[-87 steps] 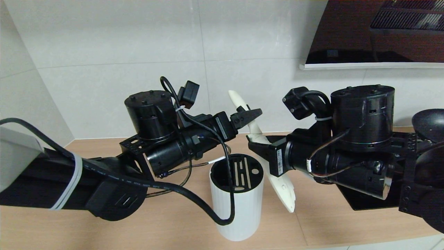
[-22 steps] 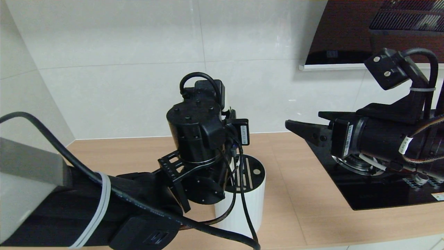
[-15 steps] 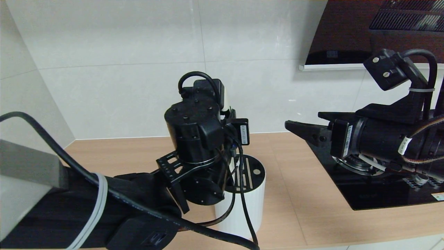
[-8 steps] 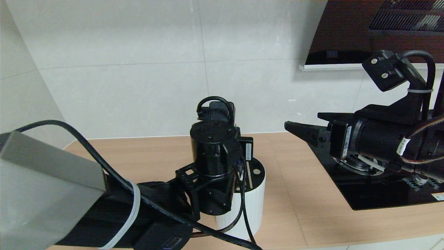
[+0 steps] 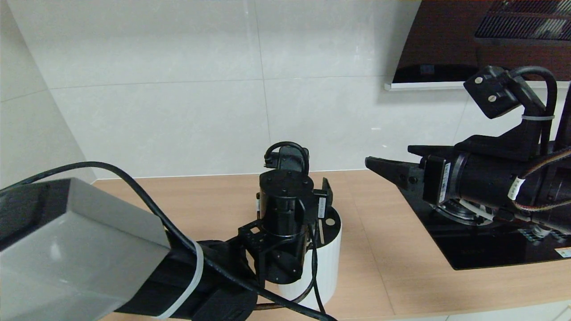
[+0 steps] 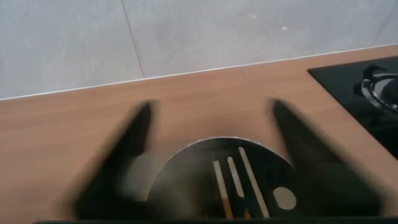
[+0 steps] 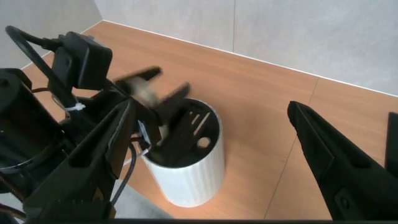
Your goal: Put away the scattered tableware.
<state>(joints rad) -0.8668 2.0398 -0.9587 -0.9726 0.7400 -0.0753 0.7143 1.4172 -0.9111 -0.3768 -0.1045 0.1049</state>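
Note:
A white ribbed cylindrical holder (image 5: 322,263) with a black slotted top stands on the wooden counter. My left gripper (image 5: 314,207) points nearly level just above that top. In the left wrist view its fingers (image 6: 134,149) stand wide apart over the holder (image 6: 186,165). In the right wrist view a pale, blurred piece, likely the white knife's handle (image 7: 146,93), sits between the left gripper's fingers above the holder (image 7: 193,168). My right gripper (image 5: 392,160) hangs off to the right over the counter, open and empty.
A black cooktop (image 5: 473,245) with a burner lies on the right of the wooden counter (image 5: 187,196). A dark range hood (image 5: 468,40) hangs above it. A tiled wall closes the back, and bare counter lies left of the holder.
My right gripper held the white knife upright 5.8 s ago; it has since let go and drawn back right. Over the last second my left gripper sank onto the holder, taking the knife down.

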